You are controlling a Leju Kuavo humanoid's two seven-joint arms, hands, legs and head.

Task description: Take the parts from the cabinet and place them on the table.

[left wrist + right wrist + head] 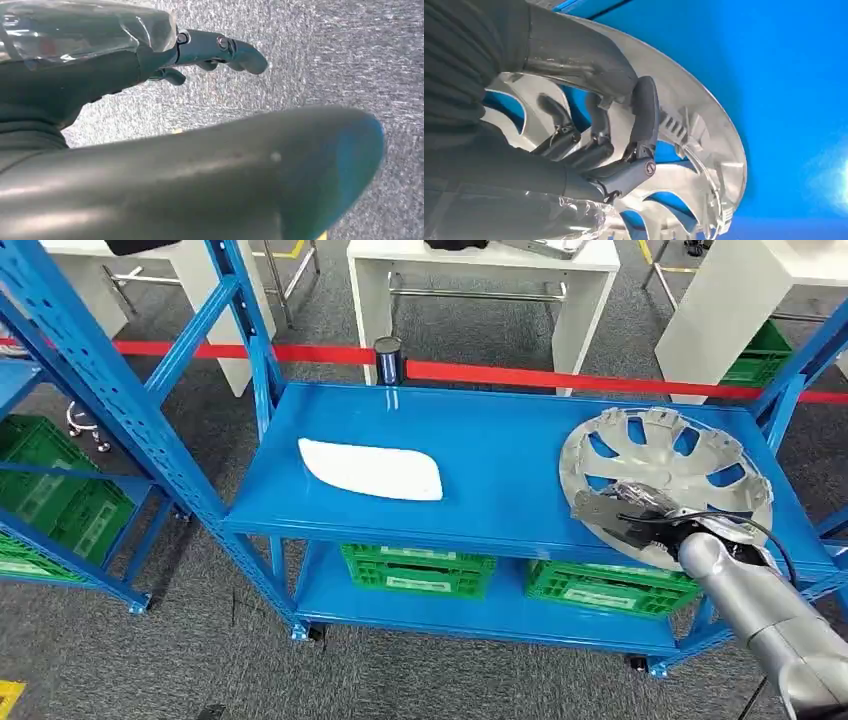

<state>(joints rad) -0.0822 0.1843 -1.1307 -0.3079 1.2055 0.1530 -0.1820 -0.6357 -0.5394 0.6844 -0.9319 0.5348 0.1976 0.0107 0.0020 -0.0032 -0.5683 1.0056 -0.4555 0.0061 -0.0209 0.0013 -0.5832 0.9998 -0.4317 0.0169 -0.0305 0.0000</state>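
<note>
A silver wheel cover [680, 455] lies at the right end of the blue cabinet shelf [500, 435]. My right hand [630, 512] grips its near rim. In the right wrist view the fingers [596, 142] curl in above the wheel cover's [704, 130] face, and the thumb presses over the rim. A flat white part [372, 470] lies left of the shelf's middle, untouched. My left hand [200, 50] hangs over grey carpet with its fingers apart and holds nothing.
Green crates [418, 570] [605, 587] sit on the lower shelf. A red barrier tape [560, 378] and a black post [387, 358] run behind the cabinet, with white tables [480, 260] beyond. A second blue rack with green crates [50, 500] stands to the left.
</note>
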